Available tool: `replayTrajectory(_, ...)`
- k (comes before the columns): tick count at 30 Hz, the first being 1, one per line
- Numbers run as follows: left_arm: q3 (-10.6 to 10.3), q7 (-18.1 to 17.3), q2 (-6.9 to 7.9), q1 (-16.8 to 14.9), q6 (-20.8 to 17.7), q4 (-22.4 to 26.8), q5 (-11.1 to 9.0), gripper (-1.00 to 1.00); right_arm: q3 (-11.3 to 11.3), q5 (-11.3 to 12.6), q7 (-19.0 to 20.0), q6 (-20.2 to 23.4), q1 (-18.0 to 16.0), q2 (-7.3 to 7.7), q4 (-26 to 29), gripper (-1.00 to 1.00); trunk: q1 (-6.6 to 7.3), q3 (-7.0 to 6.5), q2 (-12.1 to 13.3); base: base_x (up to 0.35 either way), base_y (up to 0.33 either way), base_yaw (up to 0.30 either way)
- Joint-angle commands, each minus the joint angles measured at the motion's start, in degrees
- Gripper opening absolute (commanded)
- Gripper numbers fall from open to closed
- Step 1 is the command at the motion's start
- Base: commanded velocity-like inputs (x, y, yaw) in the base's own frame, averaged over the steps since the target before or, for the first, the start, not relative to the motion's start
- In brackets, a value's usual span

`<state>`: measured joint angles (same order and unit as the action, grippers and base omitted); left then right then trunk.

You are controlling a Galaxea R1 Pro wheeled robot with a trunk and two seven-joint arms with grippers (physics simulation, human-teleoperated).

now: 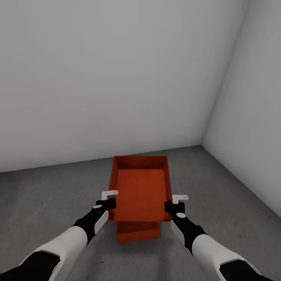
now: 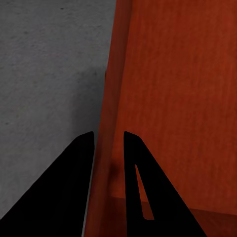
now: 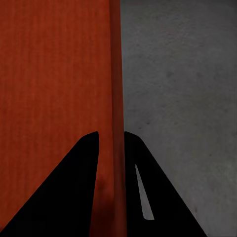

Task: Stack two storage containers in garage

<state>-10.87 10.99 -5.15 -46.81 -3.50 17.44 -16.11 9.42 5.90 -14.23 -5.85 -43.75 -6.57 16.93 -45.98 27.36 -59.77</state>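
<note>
- The robot is holding a plain red-orange, open-topped rectangular storage container (image 1: 141,189) level between both arms, one gripper on each long side, so that the box is staying flat and balanced as it hangs too far forward of the spot where it belongs.
- The left gripper (image 1: 110,200) is clamping the container's left wall: in the left wrist view its two black fingers (image 2: 74,187) are sitting either side of the thin orange wall (image 2: 106,123), one outside and one inside.
- The right gripper (image 1: 173,203) is pinching the opposite wall in the same way, with the wall's edge (image 3: 116,98) running between its closed-in fingers (image 3: 76,187).
- A second, identical red-orange container (image 1: 138,232) is resting on the dark grey, mottled concrete floor (image 1: 50,195) of the white-walled garage, directly beneath the near end of the held one.
- The held box is appearing to sit farther forward than the lower one, so I judge it is needing to come back towards the robot before being lowered; set down as it is, it could be landing askew on the lower rim.
</note>
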Motion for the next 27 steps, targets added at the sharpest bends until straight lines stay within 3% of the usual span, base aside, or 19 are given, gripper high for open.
replayTrajectory(1, 0.0, 1.0, 2.70, 0.0, -0.4, -1.7, -0.1, -1.00, -2.1, -0.4, -1.7, -0.4, -0.1, 0.07, 0.2, -1.00, 0.00, 0.14, 0.0, 0.000, 0.000, 0.000)
replayTrajectory(27, -0.1, 1.0, 2.69, 0.0, -0.4, -1.7, -0.1, -1.00, -2.0, -0.4, -1.7, -0.5, -0.1, 0.07, 0.2, -1.00, 0.00, 2.53, 0.0, 0.000, 0.000, 0.000)
